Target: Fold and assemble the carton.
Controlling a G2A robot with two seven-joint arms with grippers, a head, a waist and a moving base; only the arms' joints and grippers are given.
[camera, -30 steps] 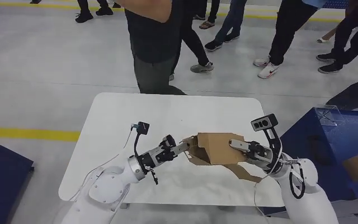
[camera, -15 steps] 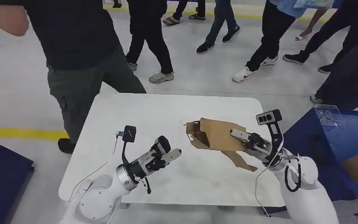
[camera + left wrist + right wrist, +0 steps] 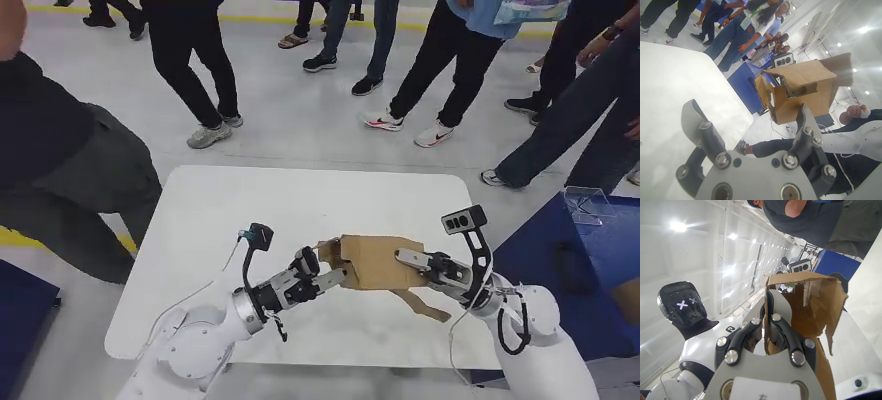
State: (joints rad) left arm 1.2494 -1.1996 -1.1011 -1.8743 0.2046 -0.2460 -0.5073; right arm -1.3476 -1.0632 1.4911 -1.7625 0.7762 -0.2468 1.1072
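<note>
My right tool (image 3: 770,298) pinches one wall of the cardboard carton (image 3: 378,262), held above the table (image 3: 200,220). My left tool (image 3: 747,109) is spread, just beside the carton's open end.

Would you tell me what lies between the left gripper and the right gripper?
The carton spans that stretch in the top view: the right gripper is shut on one wall, and the open left gripper faces its other end.
</note>
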